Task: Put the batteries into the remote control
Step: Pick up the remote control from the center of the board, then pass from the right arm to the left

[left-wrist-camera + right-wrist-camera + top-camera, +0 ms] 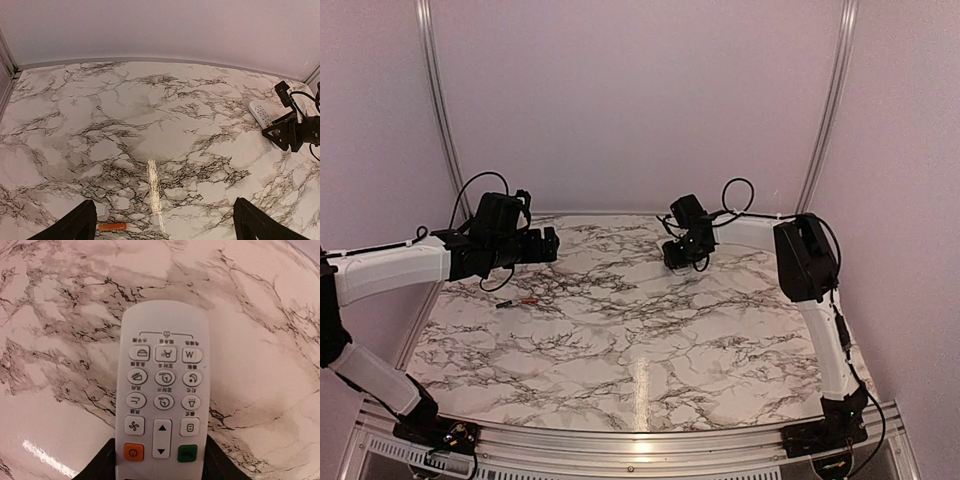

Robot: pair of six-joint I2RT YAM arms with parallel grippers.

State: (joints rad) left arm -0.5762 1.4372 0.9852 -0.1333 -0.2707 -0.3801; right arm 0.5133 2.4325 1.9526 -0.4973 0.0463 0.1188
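The white remote control (161, 390) lies buttons-up between my right gripper's (160, 467) black fingers (97, 465), which close on its two long sides at the end with the orange and green buttons. In the left wrist view the remote (260, 112) sticks out from the right gripper (287, 134) low over the marble. One orange-red battery (112, 226) lies on the table just inside my left gripper's left finger (75, 227). It also shows in the top view (523, 300). My left gripper (165, 215) is wide open and empty above the table (552, 245).
The marble tabletop (640, 340) is walled by pale panels at the back and sides, with metal rails in the corners (440, 110). The right arm (805, 260) reaches in from the right to the back centre. No cover plate shows.
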